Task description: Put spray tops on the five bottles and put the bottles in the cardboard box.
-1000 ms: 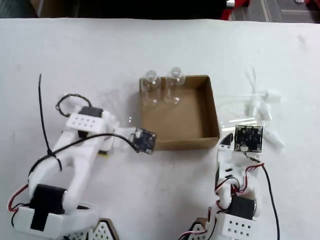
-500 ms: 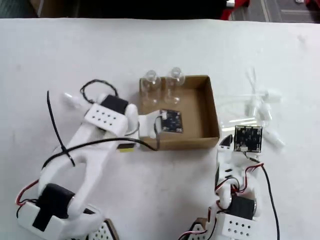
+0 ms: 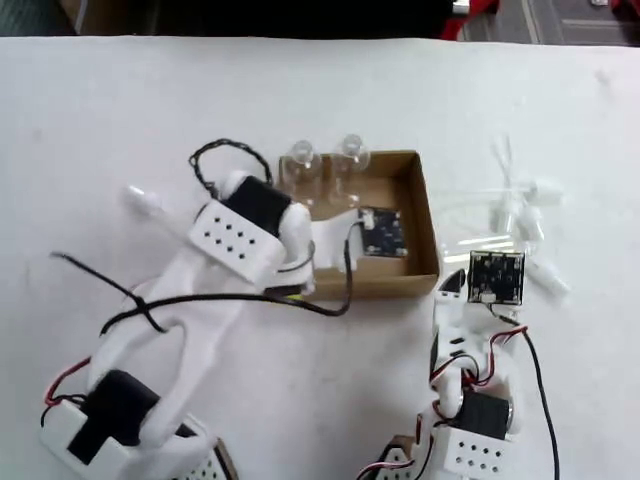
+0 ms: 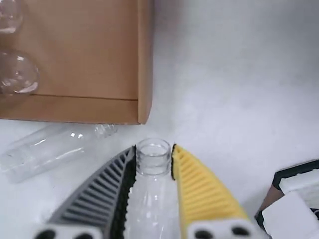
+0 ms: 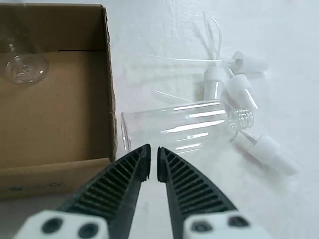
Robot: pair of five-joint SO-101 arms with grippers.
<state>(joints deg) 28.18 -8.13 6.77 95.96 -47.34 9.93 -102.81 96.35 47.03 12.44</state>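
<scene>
Bottle (image 4: 150, 209) lies lengthwise in left hand (image 4: 153, 151), neck past fingertips.

A white table (image 3: 120, 110) spreads under the high view, its top faintly smudged. Beyond its far edge runs a dark strip of floor (image 3: 250, 18). At the far right, a small red object (image 3: 452, 27) sits beside grey flooring (image 3: 560, 20) marked with pale lines. At the far left, a brown shape (image 3: 75, 12) is cut off and cannot be identified. A perforated white plate (image 3: 205, 462) lies at the table's near edge.
</scene>
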